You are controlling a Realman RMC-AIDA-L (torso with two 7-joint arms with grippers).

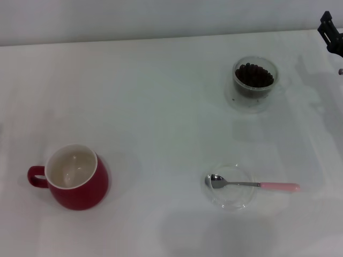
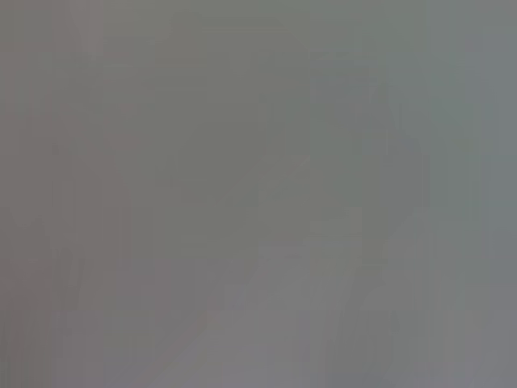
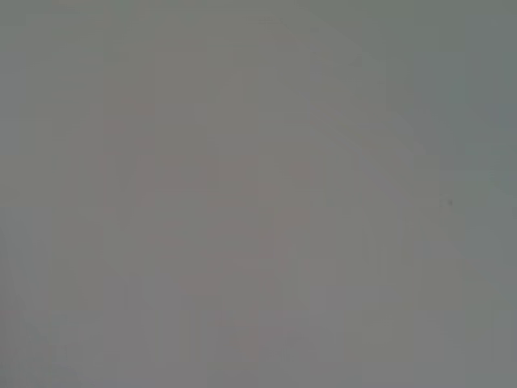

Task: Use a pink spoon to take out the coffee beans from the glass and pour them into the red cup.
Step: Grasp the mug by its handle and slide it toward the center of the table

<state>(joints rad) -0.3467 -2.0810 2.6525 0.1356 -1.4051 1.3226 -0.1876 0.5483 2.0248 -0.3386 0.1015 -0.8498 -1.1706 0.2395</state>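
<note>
Right gripper: dark fittings only, at far right edge of head view, above the table and well apart from every item; finger state cannot be told. Left gripper: not in view. Both wrist views: featureless grey, nothing to list.

Pink spoon: near right, lying flat, metal bowl resting inside a shallow clear dish, pale pink handle reaching out over the dish rim toward the right. Probably laid so to present the handle to the right arm and keep the bowl off the table.

Glass: far right, upright, holding a heap of coffee beans that fills much of it. Same side as the spoon, likely for a short reach when scooping.

Red cup: near left, upright, white inside showing no beans, loop handle turned left. Well apart from the glass, so each spoonful faces a long level carry across the table.

Status, by judgement: task not begun; spoon ungripped; first step, taking hold of the pink handle.
</note>
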